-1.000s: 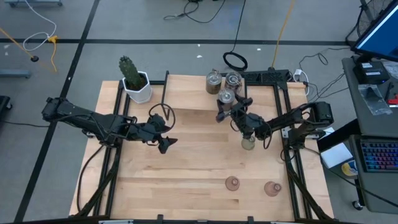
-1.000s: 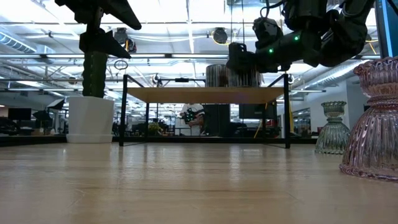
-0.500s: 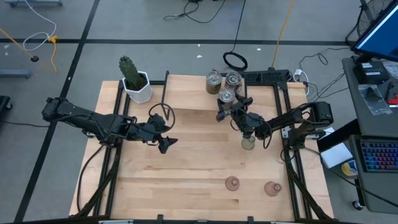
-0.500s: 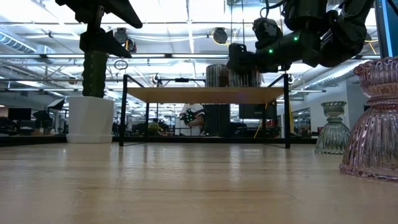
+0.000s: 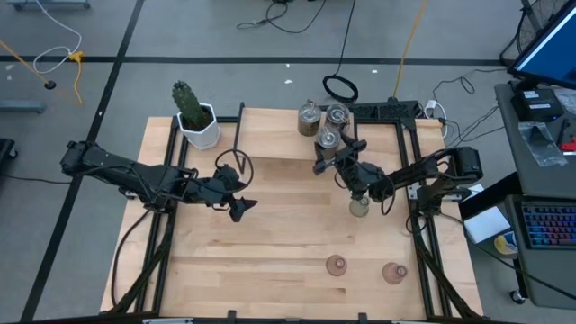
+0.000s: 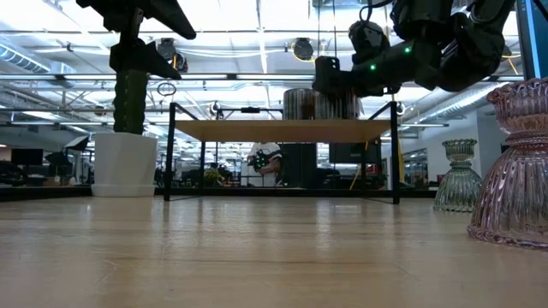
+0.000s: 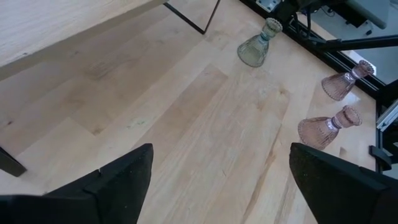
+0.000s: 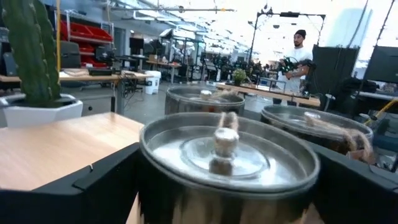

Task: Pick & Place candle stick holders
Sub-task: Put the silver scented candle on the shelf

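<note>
Right gripper (image 5: 326, 155) is spread wide around the nearest silvery holder (image 8: 227, 165), fingers flanking it, no squeeze visible; two more silvery holders (image 5: 310, 118) sit behind at the table's far edge. Pale green holder (image 5: 359, 207) stands by the right edge, pink holders (image 5: 336, 265) near the front edge. Left gripper (image 5: 239, 208) hangs open mid-table

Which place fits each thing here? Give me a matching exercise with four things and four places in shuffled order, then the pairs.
Things:
1. cactus
2. pale green holder
3. pink holders
4. right claw

Places:
A. near edge of the table, right part
B. around the nearest of three silvery holders on the raised shelf
C. far left corner
D. on the table below the right arm

Pairs: 1-C, 2-D, 3-A, 4-B
</note>
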Available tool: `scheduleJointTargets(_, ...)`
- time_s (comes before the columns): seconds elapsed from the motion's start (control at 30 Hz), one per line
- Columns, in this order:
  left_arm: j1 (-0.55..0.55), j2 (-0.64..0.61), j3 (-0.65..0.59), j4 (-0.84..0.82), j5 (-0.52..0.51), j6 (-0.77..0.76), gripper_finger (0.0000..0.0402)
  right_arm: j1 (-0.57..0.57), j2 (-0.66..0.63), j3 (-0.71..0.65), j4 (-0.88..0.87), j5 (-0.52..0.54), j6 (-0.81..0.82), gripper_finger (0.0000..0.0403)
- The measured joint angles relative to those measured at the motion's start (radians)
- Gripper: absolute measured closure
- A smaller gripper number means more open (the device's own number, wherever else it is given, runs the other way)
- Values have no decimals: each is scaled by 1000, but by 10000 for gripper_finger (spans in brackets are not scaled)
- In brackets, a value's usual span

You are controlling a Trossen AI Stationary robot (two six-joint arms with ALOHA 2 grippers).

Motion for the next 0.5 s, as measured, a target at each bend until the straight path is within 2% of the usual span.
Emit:
scheduleJointTargets(0.2, 0, 0, 0, 0, 0, -4, 24, -5, -2, 1, 0, -34, -3, 6)
scheduleJointTargets(0.5, 0, 0, 0, 0, 0, -6, 36, -29, -2, 1, 1, -79, -11, 3)
